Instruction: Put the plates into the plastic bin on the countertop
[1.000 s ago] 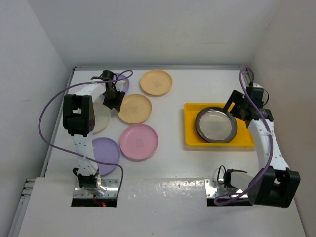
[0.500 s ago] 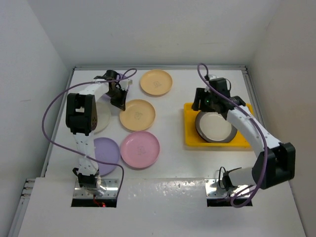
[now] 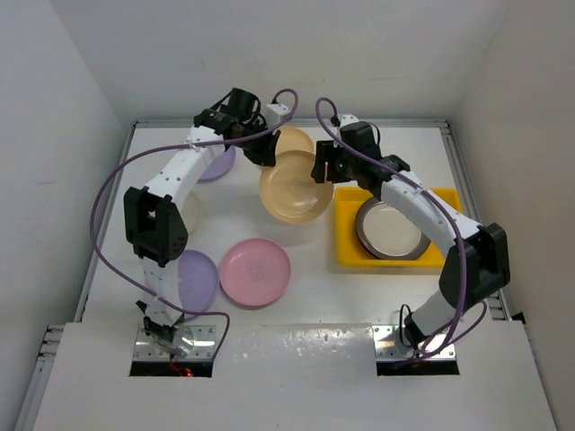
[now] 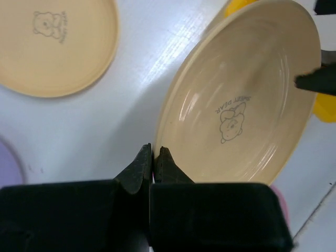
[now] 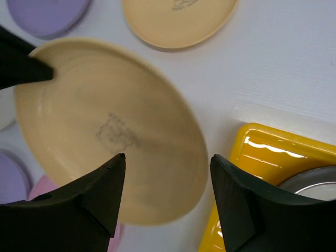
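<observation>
One pale orange-yellow plate (image 4: 236, 100) hangs tilted just left of the plastic bin (image 3: 345, 242). The left wrist view shows the left gripper (image 4: 153, 152) pinching its rim. The right gripper (image 5: 167, 157) is partly open at its right edge.

We see a bright, even light from overhead, with soft shadows on the white countertop (image 3: 323, 278) under the arms. In the right wrist view the pale orange-yellow plate (image 5: 110, 131) is smeared by motion blur, and glare streaks the plastic bin (image 5: 268, 147). In the left wrist view the countertop shines beside the sharply focused plate, and the left gripper (image 4: 154, 152) is a dark, featureless mass.
</observation>
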Controlling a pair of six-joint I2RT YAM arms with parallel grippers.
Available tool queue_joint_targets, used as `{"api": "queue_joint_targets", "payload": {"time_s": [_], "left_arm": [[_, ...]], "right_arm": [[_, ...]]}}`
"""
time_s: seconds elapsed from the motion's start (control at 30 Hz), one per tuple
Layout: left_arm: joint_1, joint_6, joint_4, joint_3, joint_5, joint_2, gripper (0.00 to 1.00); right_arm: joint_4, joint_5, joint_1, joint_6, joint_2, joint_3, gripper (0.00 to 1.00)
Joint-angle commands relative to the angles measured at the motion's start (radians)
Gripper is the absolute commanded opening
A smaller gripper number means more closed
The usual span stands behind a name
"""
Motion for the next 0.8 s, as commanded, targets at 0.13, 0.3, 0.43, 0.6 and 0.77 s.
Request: {"api": "queue_joint_targets", "payload": {"time_s": [0.13, 0.3, 0.43, 0.6, 0.77], "left_arm": [[0.008, 0.022, -0.066, 0.013, 0.136, -0.039, 0.0], [0.008, 0.033, -0.066, 0.013, 0.25, -0.048, 0.0], [0.017, 0.044, -0.075, 0.013, 0.298, -0.048, 0.0], [0.017, 0.067, -0.075, 0.004, 0.189, -0.048, 0.99], [0.074, 0.093, -0.075, -0.008, 0.059, -0.068, 1.0]], "right_arm": [[0.006, 0.119, -0.016, -0.007, 0.033, -0.003, 0.53], [0.066, 0.018, -0.021, 0.01, 0.039, -0.088, 0.34], [0.135, -0.027, -0.035, 0.045, 0.019, -0.14, 0.08], [0.054, 0.056, -0.09, 0.09, -0.073, -0.163, 0.0], [-0.182, 0.056, -0.303, 0.099, -0.297, -0.258, 0.0]]}}
